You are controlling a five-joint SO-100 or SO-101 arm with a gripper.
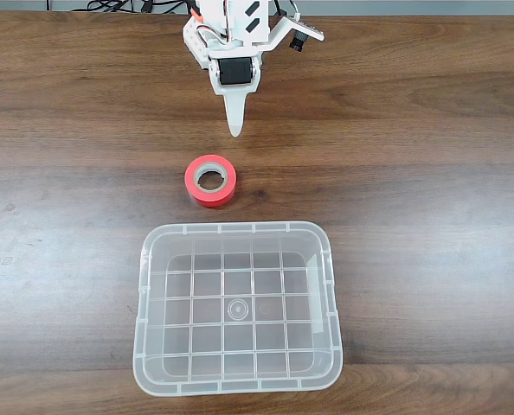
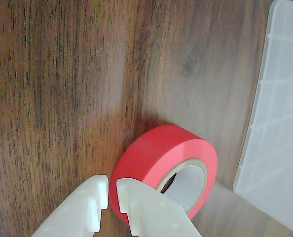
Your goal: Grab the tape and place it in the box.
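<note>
The red tape [image 1: 211, 180] lies flat on the wooden table, its grey-beige core ring facing up. It rests between my gripper [image 1: 234, 130] at the far side and the clear box [image 1: 237, 228] at the near side. The gripper hangs shut just beyond the roll, holding nothing. In the wrist view the white fingertips [image 2: 112, 190] stand almost together at the bottom edge, partly in front of the tape [image 2: 161, 148]. The box [image 2: 274, 123] runs along the right side of that view, with nothing in it.
The dark wooden table [image 1: 430, 173] spreads wide on both sides of the tape and box. Black cables [image 1: 118, 7] lie at the far edge behind the arm's base.
</note>
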